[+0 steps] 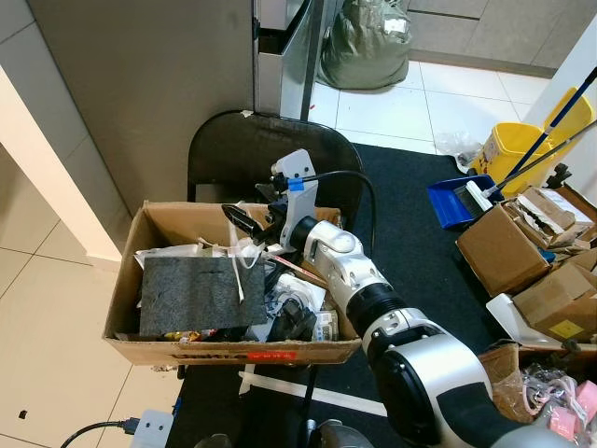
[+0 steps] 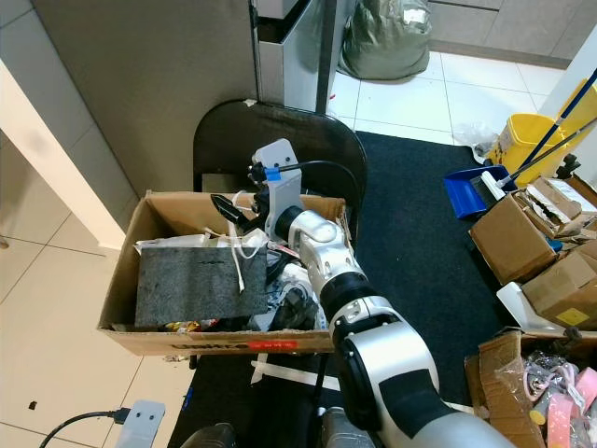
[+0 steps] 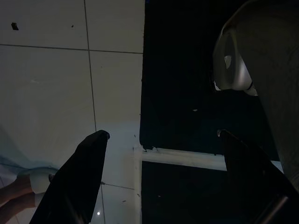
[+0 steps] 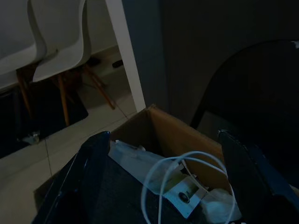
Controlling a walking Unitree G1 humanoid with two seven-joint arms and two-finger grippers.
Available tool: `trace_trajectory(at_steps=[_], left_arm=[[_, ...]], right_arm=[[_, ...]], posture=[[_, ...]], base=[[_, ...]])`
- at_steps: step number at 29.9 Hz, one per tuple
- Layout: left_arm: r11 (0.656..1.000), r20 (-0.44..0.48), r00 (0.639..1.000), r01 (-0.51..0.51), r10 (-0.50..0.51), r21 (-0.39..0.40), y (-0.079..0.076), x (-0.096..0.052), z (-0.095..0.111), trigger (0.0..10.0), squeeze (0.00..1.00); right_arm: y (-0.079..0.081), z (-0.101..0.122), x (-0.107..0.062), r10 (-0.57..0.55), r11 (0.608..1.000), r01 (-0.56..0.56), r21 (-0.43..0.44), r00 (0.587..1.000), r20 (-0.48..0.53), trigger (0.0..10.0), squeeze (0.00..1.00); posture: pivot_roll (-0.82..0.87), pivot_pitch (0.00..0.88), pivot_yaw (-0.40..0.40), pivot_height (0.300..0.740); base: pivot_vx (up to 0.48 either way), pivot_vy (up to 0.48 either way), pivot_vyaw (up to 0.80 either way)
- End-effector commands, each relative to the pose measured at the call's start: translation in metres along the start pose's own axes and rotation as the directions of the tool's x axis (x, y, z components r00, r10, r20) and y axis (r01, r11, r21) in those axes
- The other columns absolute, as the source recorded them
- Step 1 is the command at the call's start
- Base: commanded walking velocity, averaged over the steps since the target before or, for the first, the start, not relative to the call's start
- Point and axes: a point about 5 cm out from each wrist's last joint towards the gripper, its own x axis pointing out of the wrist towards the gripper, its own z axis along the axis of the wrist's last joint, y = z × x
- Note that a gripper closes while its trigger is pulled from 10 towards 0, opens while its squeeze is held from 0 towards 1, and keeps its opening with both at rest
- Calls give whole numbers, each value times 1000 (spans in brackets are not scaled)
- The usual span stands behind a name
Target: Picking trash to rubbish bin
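A cardboard box [image 1: 233, 350] full of trash rests on a black chair [image 1: 242, 149]. Inside lie a grey felt-like slab [image 1: 191, 294], white papers, dark scraps and a looping white cable [image 1: 244, 261]. My right arm reaches forward over the box, and my right gripper [image 1: 241, 222] hovers open above its back half. In the right wrist view the white cable [image 4: 173, 179] curls below and between the two spread fingers [image 4: 93, 158] with nothing held. My left gripper [image 3: 161, 140] hangs open over the floor tiles and the edge of a black mat.
A black mat [image 1: 420, 233] covers the floor to the right. Beyond it stand a yellow mop bucket [image 1: 520, 149], a blue dustpan [image 1: 452, 201] and several cardboard boxes [image 1: 504, 247]. A green bag [image 1: 368, 42] sits at the back. A wall corner is close on the left.
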Motion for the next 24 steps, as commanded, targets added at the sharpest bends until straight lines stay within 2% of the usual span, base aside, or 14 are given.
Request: trace_trajectory(at_steps=[1, 6, 7, 8, 9, 10, 11, 14, 18, 24], left_arm=[[997, -36, 997, 71, -70, 17, -19, -1, -10, 10000, 0], [997, -36, 997, 71, -70, 17, -19, -1, -11, 10000, 0], [997, -36, 997, 70, -70, 17, -19, -1, -11, 10000, 0], [997, -36, 997, 70, -69, 16, -18, -1, -11, 10000, 0], [997, -36, 997, 69, -69, 15, -18, -1, -10, 10000, 0], [997, -36, 997, 69, -69, 15, -18, -1, -10, 10000, 0], [998, -36, 997, 68, -68, 13, -18, -1, -10, 10000, 0], [998, -38, 997, 66, -66, 9, -18, -1, -10, 10000, 0], [998, -45, 997, 63, -63, 5, -18, -1, -11, 10000, 0], [998, -52, 997, 63, -62, 17, -18, -1, -11, 10000, 0]], right_arm=[[0, -8, -2, -3, 999, 2, -34, 999, -52, 10000, 1000], [-2, -9, -3, -12, 1000, 11, -19, 999, -52, 10000, 1000], [-1, -7, -3, 11, 1000, -11, 12, 999, -36, 10000, 1000], [3, -5, -3, 77, 995, -77, 69, 997, -6, 10000, 114], [16, 1, -5, 284, 937, -296, 187, 955, 92, 10000, 0], [16, 1, -5, 284, 937, -296, 187, 955, 92, 10000, 0], [25, 4, -10, 407, 879, -429, 208, 902, 142, 10000, 0], [39, -1, -23, 587, 770, -606, 199, 796, 150, 10000, 0], [45, -25, -42, 723, 674, -709, 208, 691, 16, 10000, 0], [31, -32, -59, 737, 652, -707, 272, 675, -12, 10000, 0]], posture=[[114, 132, -45, 740], [116, 132, -44, 740], [116, 132, -44, 740], [116, 132, -43, 740], [116, 132, -43, 740], [116, 132, -43, 740], [113, 131, -42, 740], [113, 131, -42, 740], [114, 128, -42, 740], [114, 127, -42, 740]], base=[[0, 0, 0], [0, 0, 0], [0, 0, 0], [0, 0, 0], [0, 0, 0], [0, 0, 0], [0, 0, 0], [0, 0, 0], [0, 0, 0], [-311, 0, 0]])
